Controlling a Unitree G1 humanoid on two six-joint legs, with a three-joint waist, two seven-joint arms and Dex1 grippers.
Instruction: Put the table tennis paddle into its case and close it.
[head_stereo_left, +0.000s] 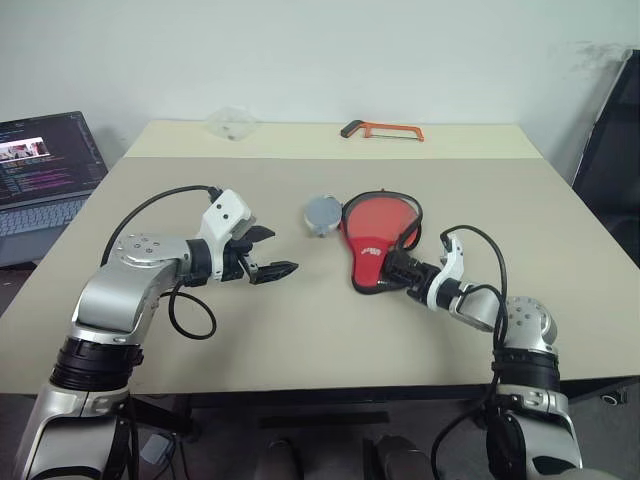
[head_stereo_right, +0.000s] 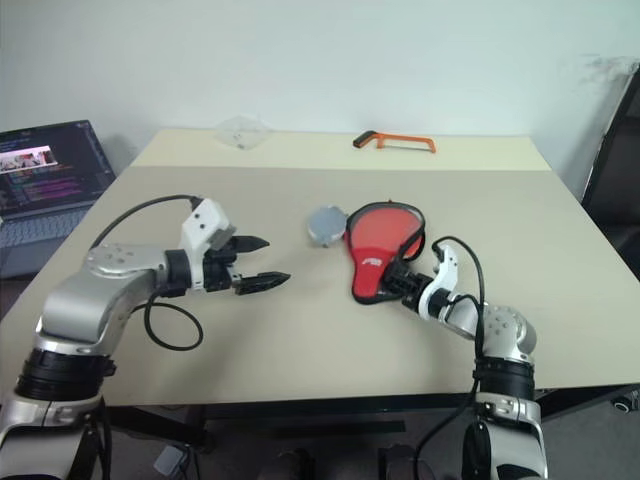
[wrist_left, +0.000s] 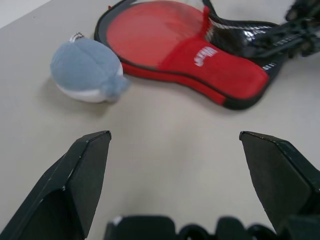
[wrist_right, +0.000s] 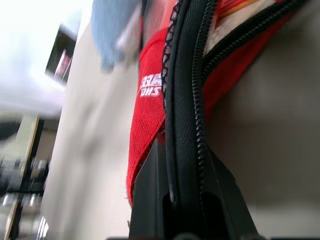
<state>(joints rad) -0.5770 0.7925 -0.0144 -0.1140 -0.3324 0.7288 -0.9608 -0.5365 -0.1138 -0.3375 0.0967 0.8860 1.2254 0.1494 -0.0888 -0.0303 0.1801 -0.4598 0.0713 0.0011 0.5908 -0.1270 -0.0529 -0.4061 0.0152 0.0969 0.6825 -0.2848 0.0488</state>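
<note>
Right end effector (head_stereo_left: 400, 268) is pinched tight on the narrow handle end of the case (head_stereo_left: 377, 237), its black fingers clamping the ribbed zip edge. Left end effector (head_stereo_left: 268, 254) hangs above the matte beige tabletop (head_stereo_left: 300, 340), fingers spread wide, holding nothing. The case lies flat mid-table: woven red fabric, white logo, black border. A soft grey-blue and white round plush toy lies just beside it. Beyond, an orange-framed hacksaw (head_stereo_left: 383, 130).

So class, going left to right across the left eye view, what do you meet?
laptop → left gripper → grey-blue and white round plush toy → case → right gripper
</note>
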